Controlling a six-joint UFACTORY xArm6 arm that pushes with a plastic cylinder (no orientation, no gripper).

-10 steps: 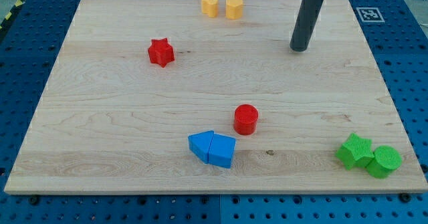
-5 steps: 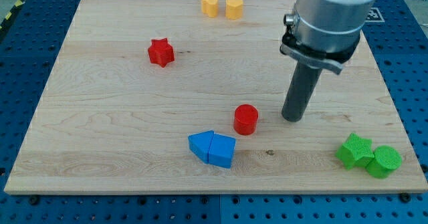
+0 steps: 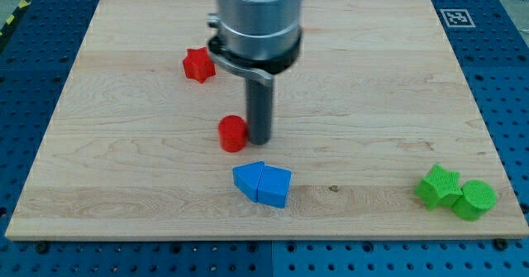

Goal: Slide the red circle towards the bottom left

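Observation:
The red circle point(image 3: 233, 133) is a short red cylinder on the wooden board point(image 3: 124, 161), left of the middle. My tip point(image 3: 259, 139) stands right against its right side, touching it. The arm's grey body hides the top middle of the board, where the yellow blocks stood.
A red star point(image 3: 197, 64) lies at the upper left. Two blue blocks point(image 3: 263, 183) sit together just below the red circle and my tip. A green star point(image 3: 439, 185) and a green cylinder point(image 3: 474, 199) sit at the bottom right corner.
My tip swept left from the right of the red circle and pushed it about 85 pixels left and slightly up. The arm now covers the yellow blocks.

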